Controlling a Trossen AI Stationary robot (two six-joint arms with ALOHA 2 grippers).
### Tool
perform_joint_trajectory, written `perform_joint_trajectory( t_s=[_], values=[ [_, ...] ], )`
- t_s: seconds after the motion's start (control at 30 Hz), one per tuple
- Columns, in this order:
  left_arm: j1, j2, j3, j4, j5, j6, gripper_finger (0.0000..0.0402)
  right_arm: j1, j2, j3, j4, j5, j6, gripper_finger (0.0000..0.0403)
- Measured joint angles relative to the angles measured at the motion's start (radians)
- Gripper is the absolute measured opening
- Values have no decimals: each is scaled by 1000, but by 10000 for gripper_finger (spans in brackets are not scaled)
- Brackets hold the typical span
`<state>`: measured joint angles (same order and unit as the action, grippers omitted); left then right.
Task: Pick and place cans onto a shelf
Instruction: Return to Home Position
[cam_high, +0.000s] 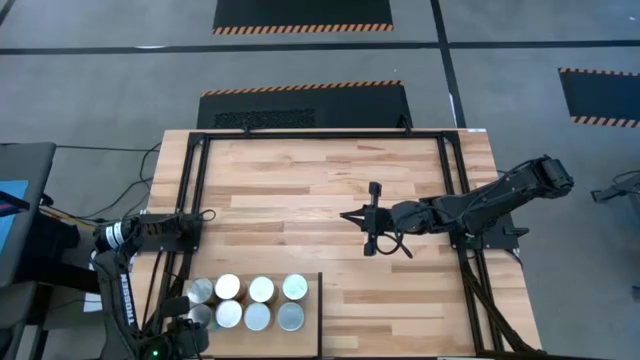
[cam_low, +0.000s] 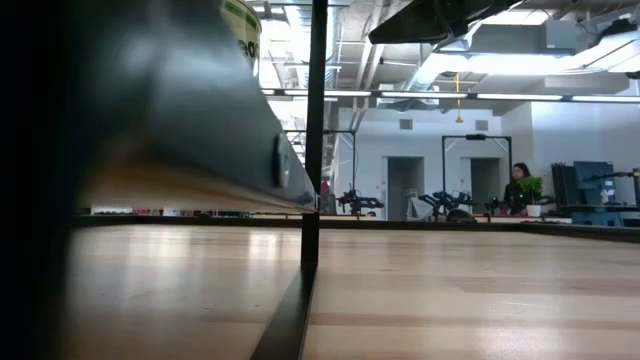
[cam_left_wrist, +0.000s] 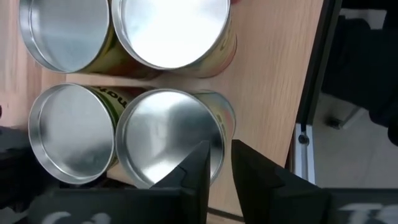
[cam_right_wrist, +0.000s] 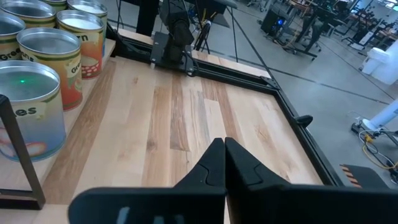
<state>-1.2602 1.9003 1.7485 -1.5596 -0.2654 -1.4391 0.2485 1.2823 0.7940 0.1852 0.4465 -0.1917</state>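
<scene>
Eight upright cans (cam_high: 245, 302) with silvery tops stand in two rows on the pale plywood shelf (cam_high: 312, 322) at the table's near left. My left gripper (cam_left_wrist: 219, 167) points down over the near-left can (cam_left_wrist: 165, 134). Its fingers are a narrow gap apart, one finger (cam_left_wrist: 194, 171) over the can's top and the other (cam_left_wrist: 252, 171) outside its rim. My right gripper (cam_high: 347, 215) is shut and empty above the middle of the table. In its wrist view (cam_right_wrist: 224, 158) the cans (cam_right_wrist: 50, 62) stand off to one side. My left gripper's fingers stand on either side of the near-left can's rim (cam_left_wrist: 222, 140), coming from above. I cannot tell whether they touch it. The can stands upright on the shelf.
A black metal frame (cam_high: 200, 180) runs along the table's sides and far edge. The shelf has a dark border (cam_high: 320, 310) and shows from below in the low view (cam_low: 200, 150). Bare striped tabletop (cam_high: 300, 200) lies between the shelf and my right arm. A person (cam_low: 520, 185) is far back in the room.
</scene>
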Motion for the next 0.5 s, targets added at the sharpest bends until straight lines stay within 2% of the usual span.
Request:
perform_joint_trajectory(
  t_s=[0.17, 0.33, 0.4, 0.5],
  values=[
    [6, 0, 8, -12, 48, 25, 57, 0, 0, 0, 0, 0, 0, 10],
    [16, -11, 63, -10, 39, 70, 57, 1, 0, 0, 3, -2, 0, 11],
    [20, -31, 82, -10, -15, 113, 57, 6, 0, 0, 3, -2, 0, 11],
    [33, -84, 81, -10, -161, 224, 51, 15, 0, 0, 3, -3, 0, 11]
  ],
)
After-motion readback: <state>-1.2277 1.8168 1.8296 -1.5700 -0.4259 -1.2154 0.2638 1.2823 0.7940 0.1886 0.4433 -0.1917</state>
